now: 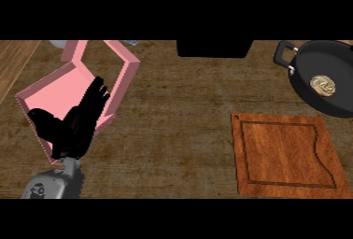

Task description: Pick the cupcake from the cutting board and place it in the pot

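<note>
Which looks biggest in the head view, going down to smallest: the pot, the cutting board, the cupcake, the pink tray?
1. Pink tray and cutting board: too alike to rank.
2. Pot, though the picture's edge cuts it off, so this is unsure.
3. Cupcake, smallest by far, sitting inside the pot.

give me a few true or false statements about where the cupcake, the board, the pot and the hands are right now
1. The swirled tan cupcake lies inside the black round pot. True.
2. The brown wooden cutting board has the cupcake on it. False: nothing lies on the board.
3. The black left hand shows at the view's left, fingers straight, over the pink angular tray. True.
4. The left hand is curled round the cupcake. False: it is open and holds nothing.
5. The right hand is over the pot. False: no right hand shows in the view.
6. The pot stands beyond the board, at the upper right. True.
</note>
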